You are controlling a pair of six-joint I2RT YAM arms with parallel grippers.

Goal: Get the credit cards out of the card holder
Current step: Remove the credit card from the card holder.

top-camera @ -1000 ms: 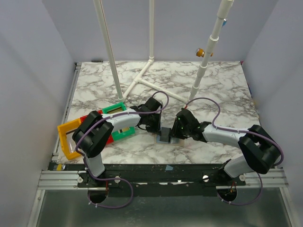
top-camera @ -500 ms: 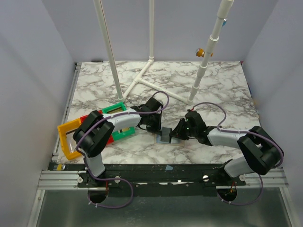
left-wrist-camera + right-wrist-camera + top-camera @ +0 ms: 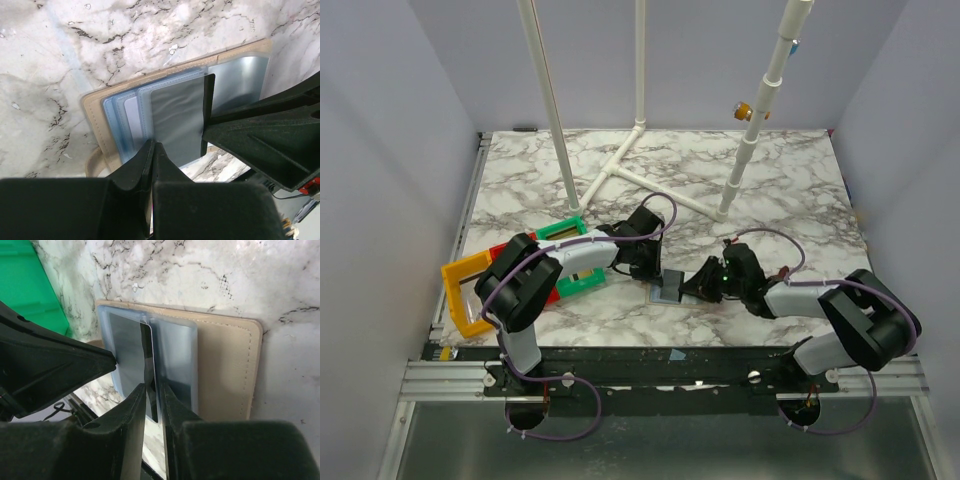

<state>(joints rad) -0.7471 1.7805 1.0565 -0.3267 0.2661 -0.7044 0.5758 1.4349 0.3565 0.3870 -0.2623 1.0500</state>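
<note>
- Top external: card holder (image 3: 668, 291) lies open on the table (image 3: 790, 190), toward six o'clock, centre.
- Left pincer (image 3: 152, 150) clenched on nothing, tips over the holder's plastic sleeves (image 3: 125, 120), reaching in from its ten o'clock.
- Right pincer (image 3: 152, 390), from three o'clock, still slightly open, is closing at the edge of a thin dark leaf (image 3: 148, 352); card or sleeve, I can't tell.

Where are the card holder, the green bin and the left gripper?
card holder (image 3: 225, 365), right wrist view, on its beige cover.
green bin (image 3: 562, 229), top view, on its far rim.
left gripper (image 3: 153, 146), left wrist view, between its fingertips.
</note>
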